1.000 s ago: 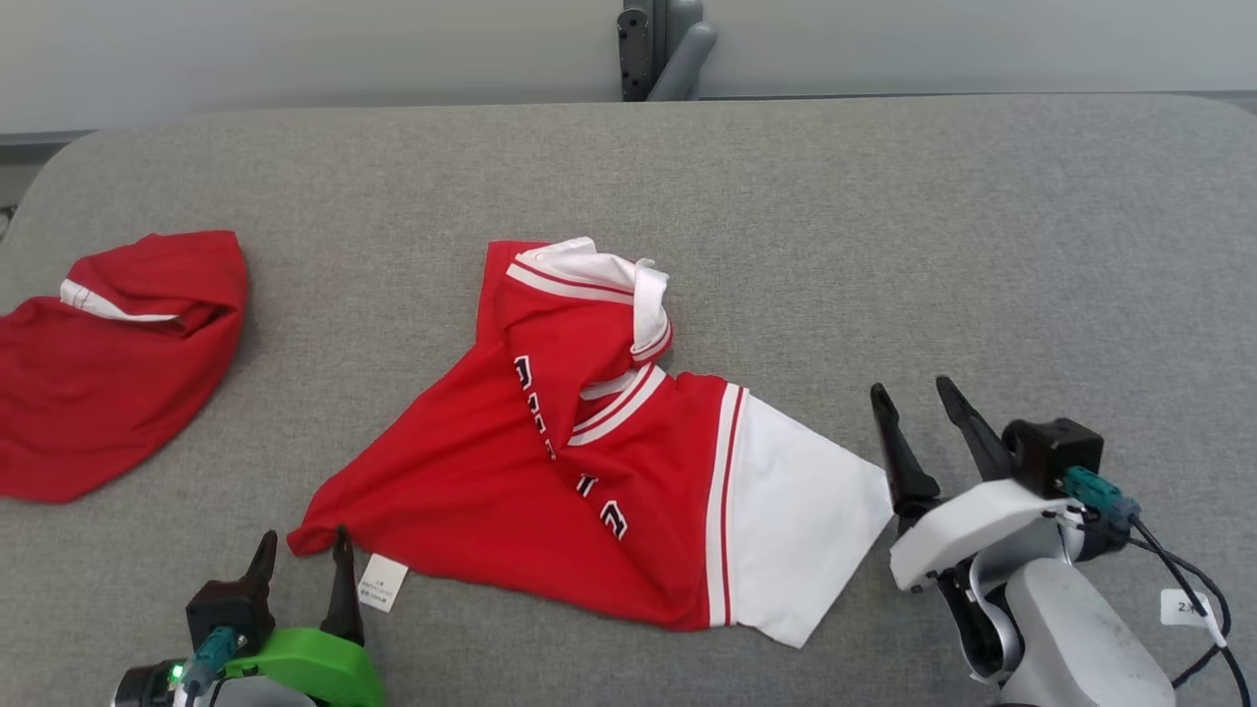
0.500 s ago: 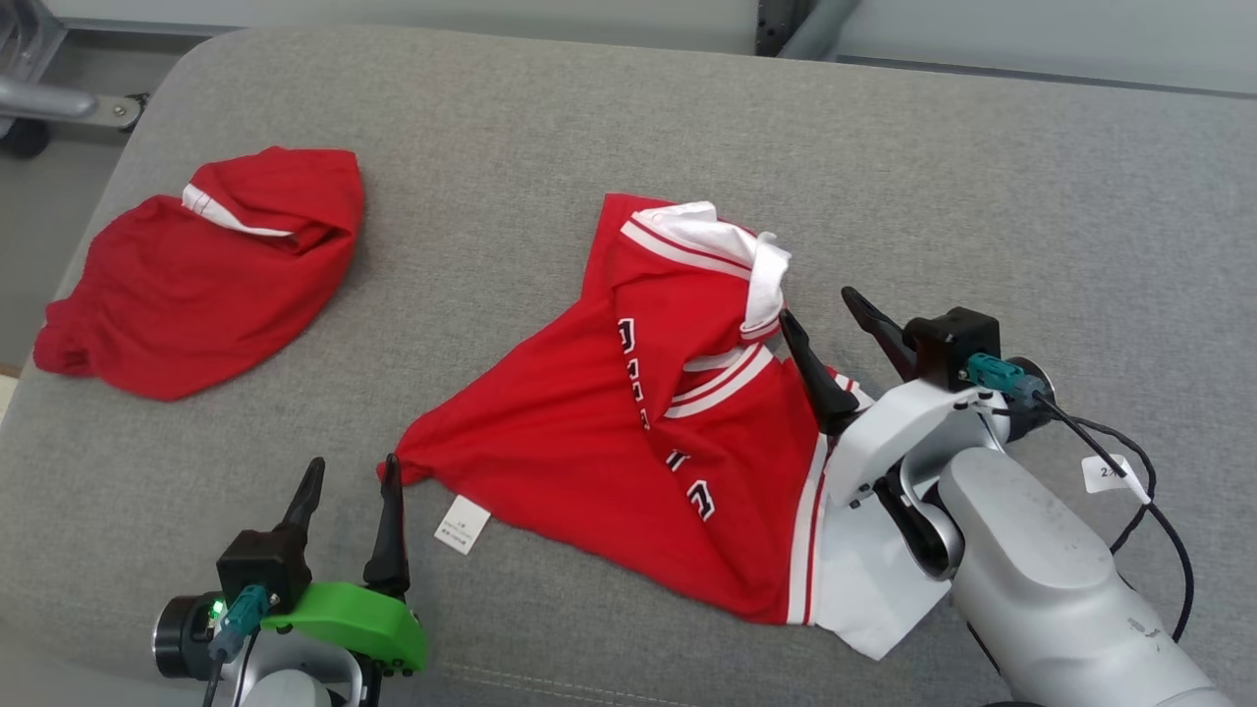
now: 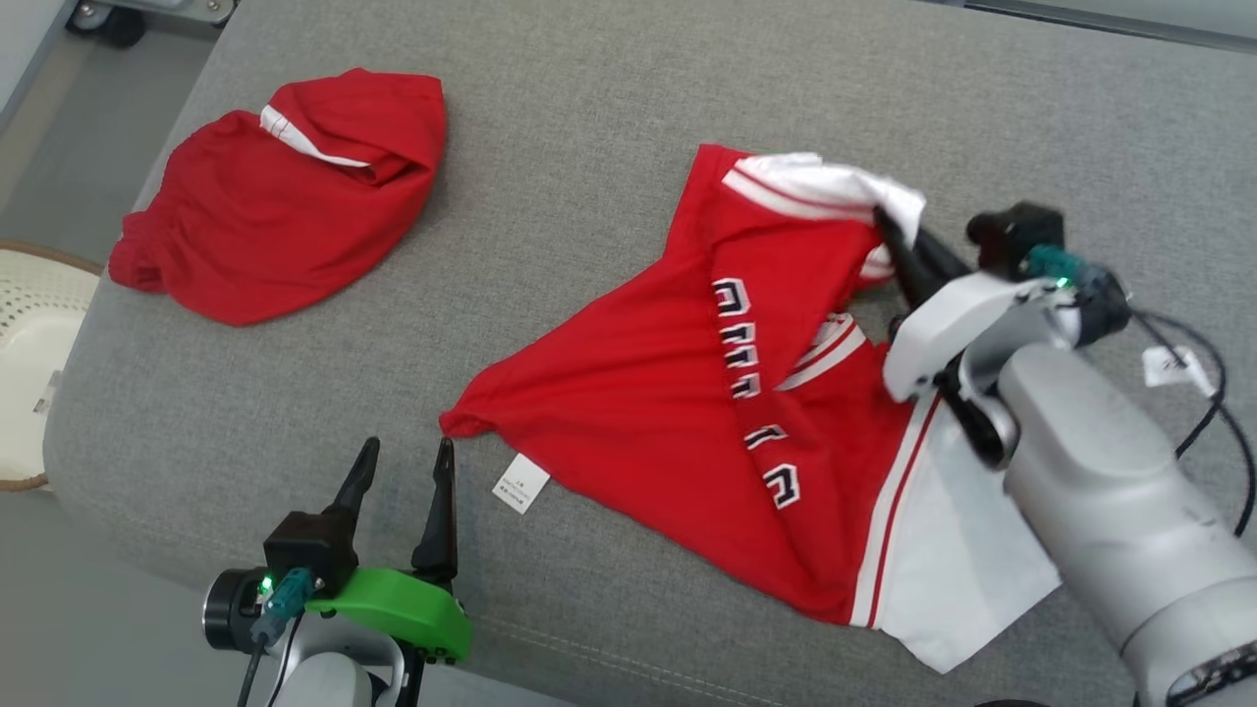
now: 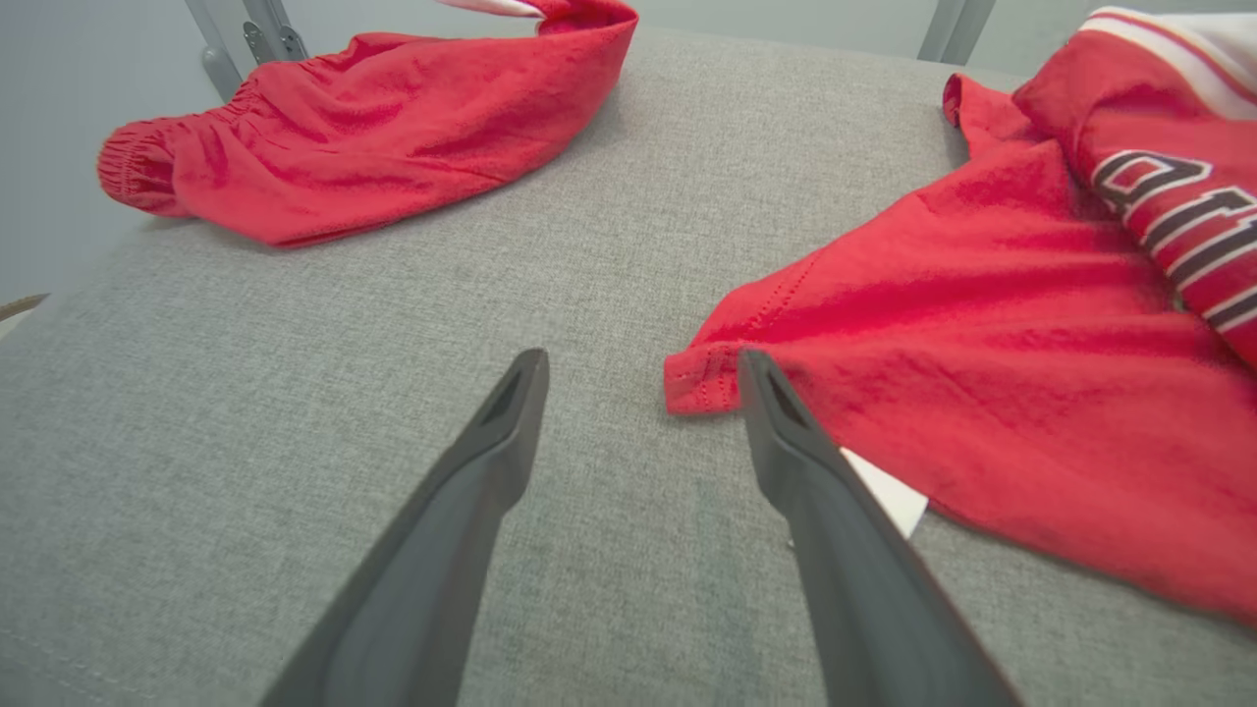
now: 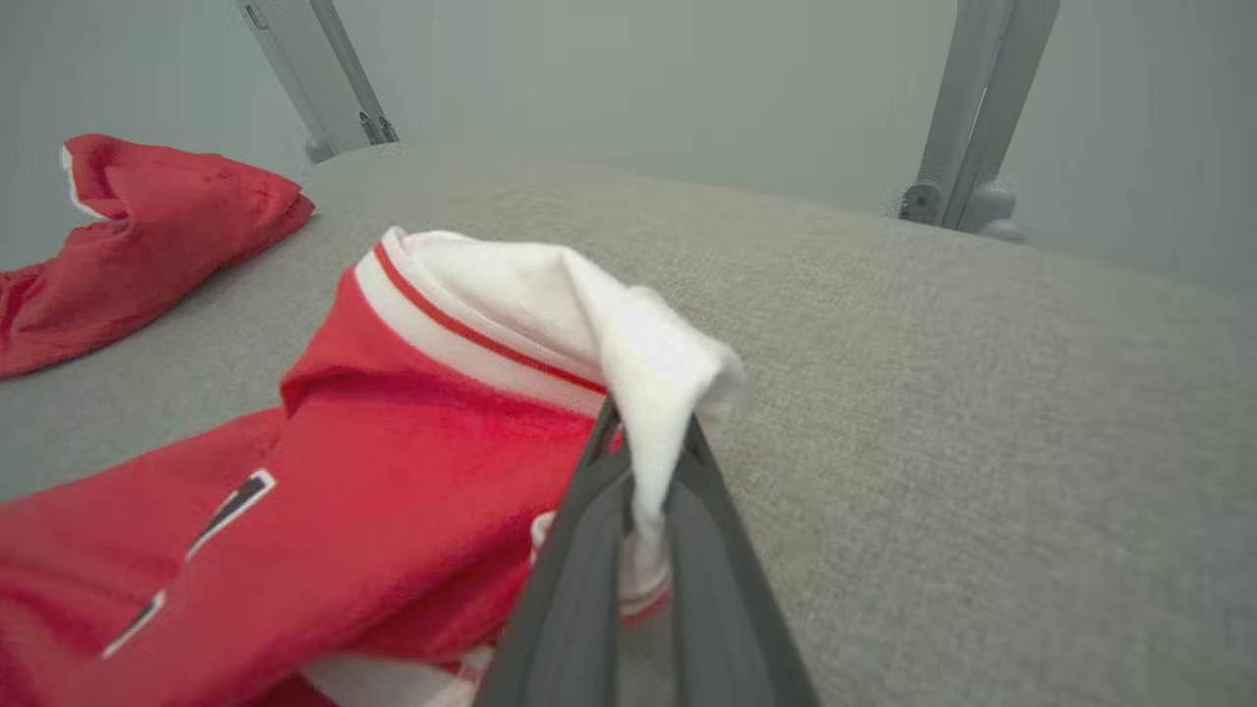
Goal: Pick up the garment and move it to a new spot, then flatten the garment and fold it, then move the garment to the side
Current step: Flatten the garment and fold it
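1. Garment: a red jersey with white sleeves lies crumpled, not yet flattened, on the grey cushion. It sits right of centre in the head view.
2. Right gripper: the jaws are pinched together on a raised fold of the far white sleeve, and the cloth is bunched between the fingers.
3. Left gripper: the jaws are spread wide and hold nothing.
4. Governing relation: the jersey's long axis runs diagonally from the gripped sleeve down to a red hem corner. That corner lies just ahead of the left fingertips, toward the inner finger, so the left arm is the nearer one.
5. The corner appears clear of both fingers, though the angle leaves contact uncertain.
6. Noted: a white label lies beside that corner. A second red garment lies well apart to the left.
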